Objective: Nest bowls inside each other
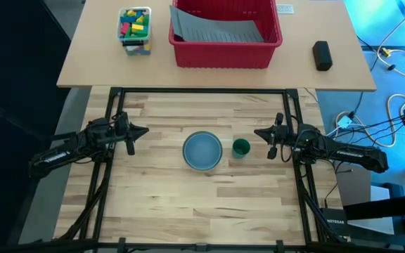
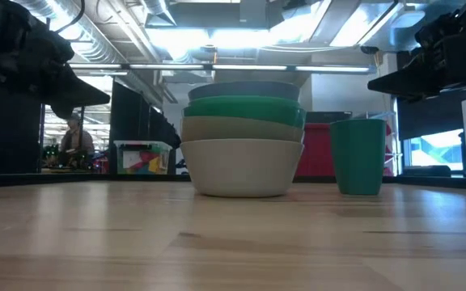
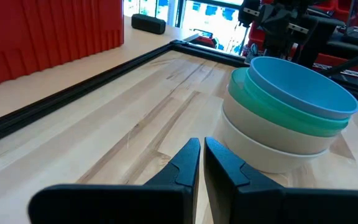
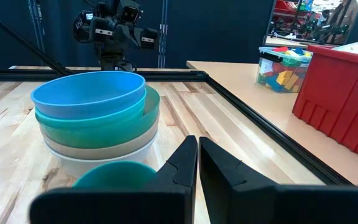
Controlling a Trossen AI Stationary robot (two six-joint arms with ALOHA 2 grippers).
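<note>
Bowls stacked midway between two clenched pincers

Bowls [image 1: 202,151] stand as one nested stack on the wooden counter [image 1: 153,204], a light blue one on top, a teal green one under it, then a pale layer and a grey-white one at the base; the low view shows four rims, and whether a fifth sits hidden inside cannot be told. The stack is round and upright, so it has no long axis to line up with; only the direction of approach matters.

From the left pincer [image 1: 140,131] the stack lies straight ahead and slightly to one side, with open counter between them. From the right pincer [image 1: 260,132] the stack also lies ahead, but a small dark green cup [image 1: 240,147] stands just beside the stack on that side, between pincer and bowls. Both pincers hang above the counter, well apart from the stack at roughly matching distances, so neither arm is clearly nearer; the left has the clearer path.

Both pincers are clenched with nothing between their fingers, as each wrist view shows.

Judging from how things lie, the nesting looks done or nearly so, and no loose bowl shows on the counter.
</note>
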